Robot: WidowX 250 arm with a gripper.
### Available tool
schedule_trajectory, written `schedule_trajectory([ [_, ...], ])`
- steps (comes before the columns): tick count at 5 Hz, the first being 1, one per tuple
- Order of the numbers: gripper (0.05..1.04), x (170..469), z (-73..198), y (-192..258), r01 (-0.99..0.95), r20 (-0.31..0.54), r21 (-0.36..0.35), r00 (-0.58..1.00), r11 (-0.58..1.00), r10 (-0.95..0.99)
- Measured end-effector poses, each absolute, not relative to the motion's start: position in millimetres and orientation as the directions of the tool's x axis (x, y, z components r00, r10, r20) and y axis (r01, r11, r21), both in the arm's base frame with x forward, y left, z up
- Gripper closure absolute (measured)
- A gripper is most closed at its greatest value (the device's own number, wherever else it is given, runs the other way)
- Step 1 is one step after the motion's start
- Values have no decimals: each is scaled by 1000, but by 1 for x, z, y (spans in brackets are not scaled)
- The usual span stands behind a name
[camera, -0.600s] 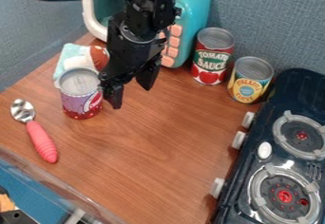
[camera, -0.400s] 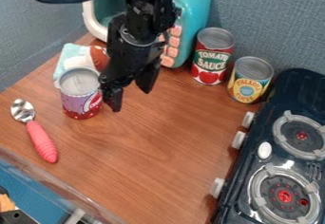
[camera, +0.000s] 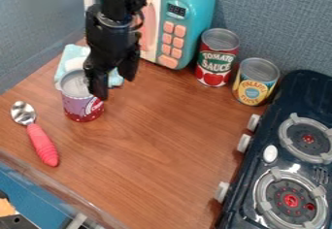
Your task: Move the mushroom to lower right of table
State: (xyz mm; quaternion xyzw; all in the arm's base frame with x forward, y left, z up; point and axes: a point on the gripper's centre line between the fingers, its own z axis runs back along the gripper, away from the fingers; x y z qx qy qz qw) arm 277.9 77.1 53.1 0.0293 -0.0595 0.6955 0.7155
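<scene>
Closest to where I stand, the lower right of the brown wood-grain worktop (camera: 169, 165), beside the black two-burner toy stove (camera: 305, 89), is the apparent delivery spot. Farther back, past a purple-and-red metal can (camera: 81, 108), the black two-finger tool (camera: 115, 85) hangs with its fingers spread, pinching nothing. Behind the can, at a pale blue cloth (camera: 69, 53), lies what looks like the white-stemmed mushroom (camera: 76, 64), partly masked by the tool. The approach seems in hand; next comes lining up and lowering clear of the can's rim before gripping.
</scene>
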Motion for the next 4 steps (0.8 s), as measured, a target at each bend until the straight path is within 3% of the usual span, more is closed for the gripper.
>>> schedule_trajectory([
  [4, 83, 318, 46, 166, -975, 54, -60, -219, -216, 974],
])
